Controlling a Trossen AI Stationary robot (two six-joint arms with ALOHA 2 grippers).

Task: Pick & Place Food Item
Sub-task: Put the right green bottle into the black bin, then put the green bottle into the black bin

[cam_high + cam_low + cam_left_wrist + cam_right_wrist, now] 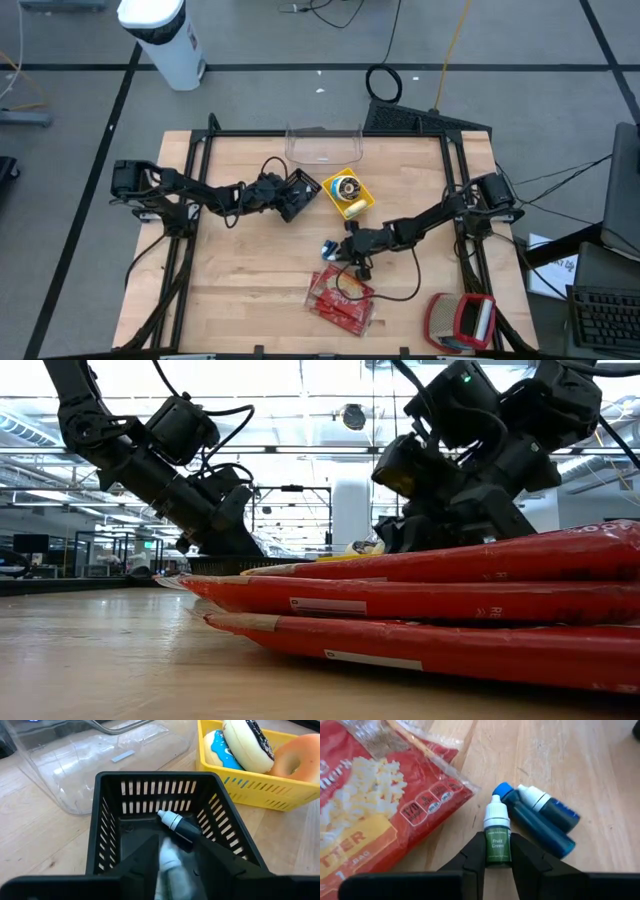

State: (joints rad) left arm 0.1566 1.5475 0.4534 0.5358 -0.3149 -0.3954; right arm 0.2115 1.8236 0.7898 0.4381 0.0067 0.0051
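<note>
A small green bottle [497,832] with a white cap lies on the wooden table, with my right gripper [497,840] shut on it. Two blue bottles [545,822] lie right beside it. My left gripper [172,845] reaches into a black slatted basket [110,810], its fingers apart. A dark bottle with a white cap [177,826] lies on the basket's floor just past the fingertips. Something pale and blurred [169,862] sits between the fingers. In the high view the left gripper [295,195] is at table centre and the right gripper [347,250] is nearer the front. My left gripper has a pale blurred thing between its fingers; whether they touch it I cannot tell. My right gripper pinches the green bottle's body [497,851] between its two fingers, which slant down from the table's right side and lie along the bottle. The white cap [497,815] sticks out beyond the fingertips, and the bottle rests on the table.
A yellow basket [362,205] with doughnuts stands right of the black one. A clear plastic tub [323,145] sits at the far edge. Red popcorn packs [342,297] lie near the front by the right gripper, and a red and white item [462,320] is at the front right.
</note>
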